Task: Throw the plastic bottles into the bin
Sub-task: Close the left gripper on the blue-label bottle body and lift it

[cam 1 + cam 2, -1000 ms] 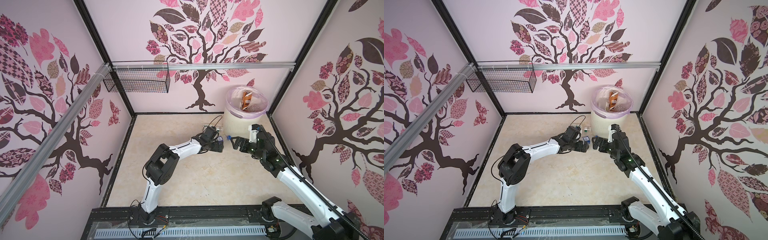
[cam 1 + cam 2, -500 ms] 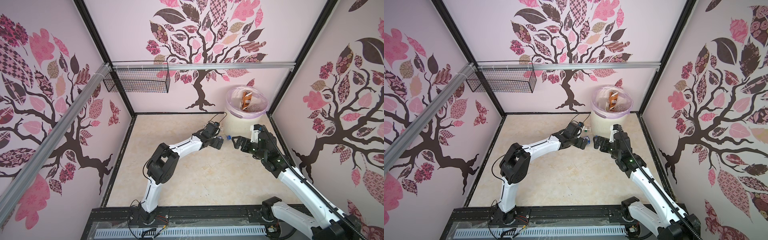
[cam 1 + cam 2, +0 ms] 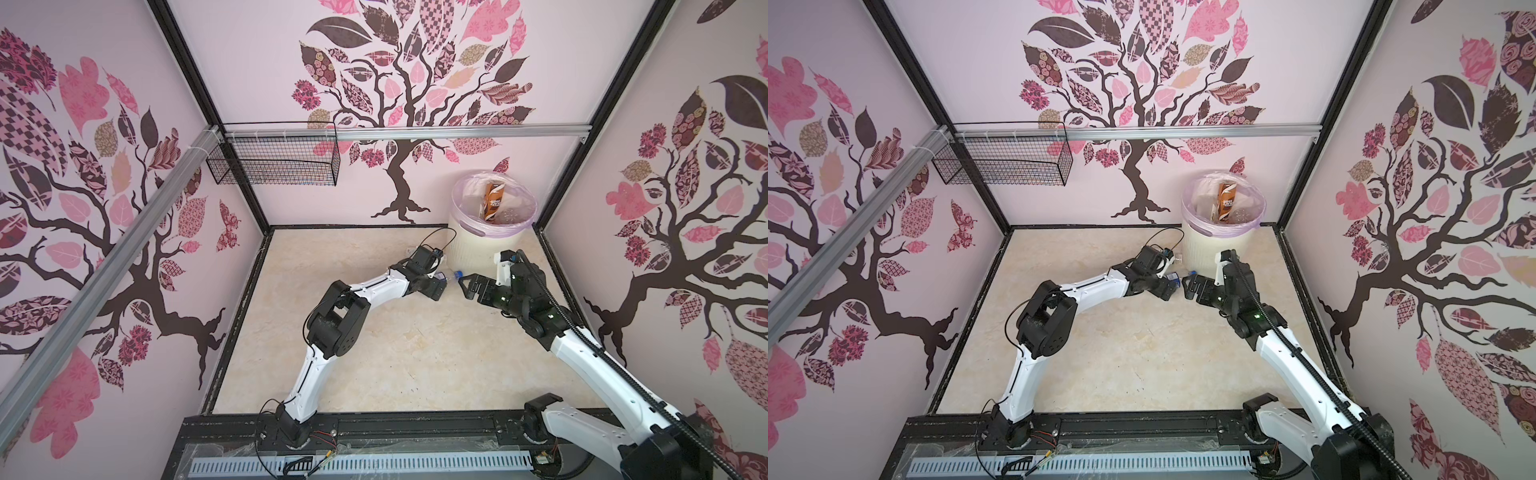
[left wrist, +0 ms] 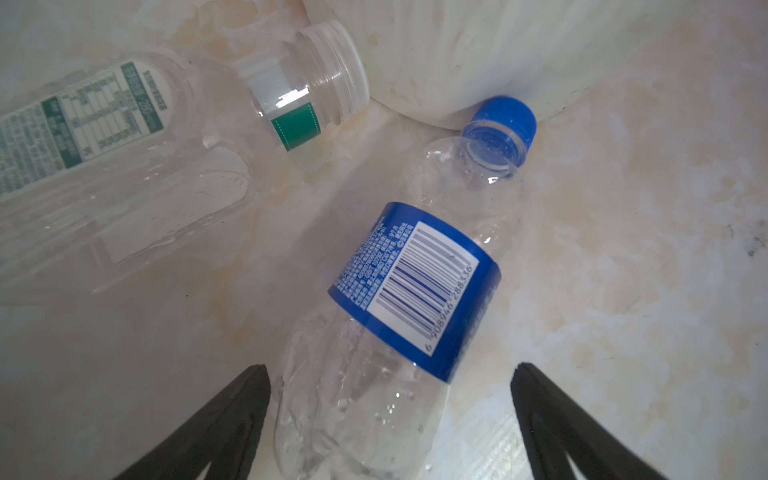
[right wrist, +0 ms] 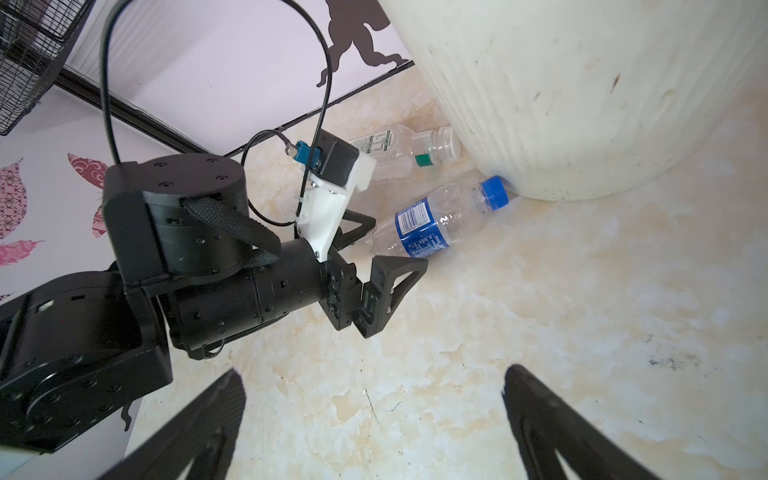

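A clear crumpled plastic bottle with a blue label and blue cap (image 4: 415,286) lies on its side on the beige marbled floor (image 5: 540,332). Its cap rests against the foot of the round cream-white ribbed plastic bin (image 5: 582,104). The left gripper (image 4: 390,368) sits low over the floor with its black jaws spread wide, one on each side of the bottle's base end. In the left wrist view neither finger clearly presses the plastic, so nothing is gripped. Just beside it lies a second clear plastic bottle with a white-and-green label and a pale ribbed cap (image 4: 124,137), also on its side, its cap near the bin wall. The right gripper (image 5: 374,372) hovers well above the floor, facing the left gripper, jaws wide apart and empty. In both top views the two grippers are near each other in front of the bin (image 3: 478,253), which stands in the far right corner. Inside its translucent lilac bag (image 3: 490,230), a brown-labelled bottle (image 3: 492,201) stands upright among other clear ones.
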You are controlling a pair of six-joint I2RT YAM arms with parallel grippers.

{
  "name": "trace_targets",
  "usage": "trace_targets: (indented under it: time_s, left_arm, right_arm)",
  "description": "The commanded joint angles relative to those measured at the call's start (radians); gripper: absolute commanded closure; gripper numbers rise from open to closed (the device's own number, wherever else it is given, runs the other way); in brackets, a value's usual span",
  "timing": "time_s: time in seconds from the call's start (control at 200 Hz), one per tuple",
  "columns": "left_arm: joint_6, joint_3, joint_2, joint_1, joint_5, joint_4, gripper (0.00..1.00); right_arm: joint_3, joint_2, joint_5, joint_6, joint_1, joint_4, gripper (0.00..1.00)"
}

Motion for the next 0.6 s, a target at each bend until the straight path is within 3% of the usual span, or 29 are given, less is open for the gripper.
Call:
trace_targets:
  time_s: [0.0,0.595]
  left_arm:
    - [0.014,0.042,0.037,0.003,0.031,-0.009,0.10]
    - [-0.111,-0.088,-0.024,-0.007,0.118,0.058,0.47]
  right_arm:
    - [0.011,0.015,-0.030,0.018,-0.019,0.025,0.00]
    - [-0.028,-0.015,-0.087,0.076,-0.063,0.049,0.01]
